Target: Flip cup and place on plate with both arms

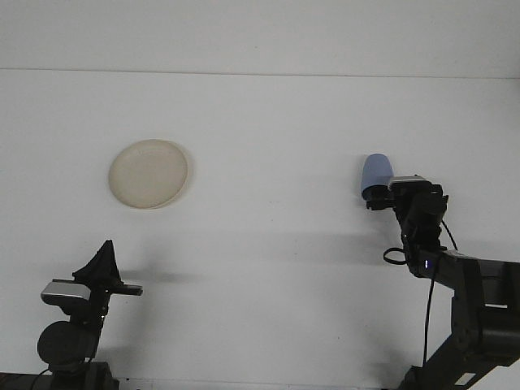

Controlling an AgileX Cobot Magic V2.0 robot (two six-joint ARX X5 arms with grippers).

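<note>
Near left: left gripper (104, 258) parked low at the near edge of the table (268, 260), pointing up and away. Its dark fingers (101, 262) overlap into one pointed shape from this angle, so cannot tell whether they are apart or together. Nothing between them that shows. Silver wrist block and round black joint sit below it, a faint shadow falls to its right on the table.

Near right: right arm (467, 301) rises from the near right corner and reaches out toward the far side, cable looping along it, small blue light on the link.

Mid right: right gripper (379, 195) is at the blue cup (377, 172), meeting the cup's near, lower end. The gripper's tips hide the cup's rim. Cannot tell if the fingers are clamped on the cup or just around it; the gap is not visible. Cup's rounded closed end points to the far side, its body looks slightly tilted. It rests on the table.

Mid left: cream plate (149, 173), round, flat on the table, well apart from the cup and from both grippers. Nothing on it.

Far: the white table ends at a pale line, plain white wall (260, 32) behind.
</note>
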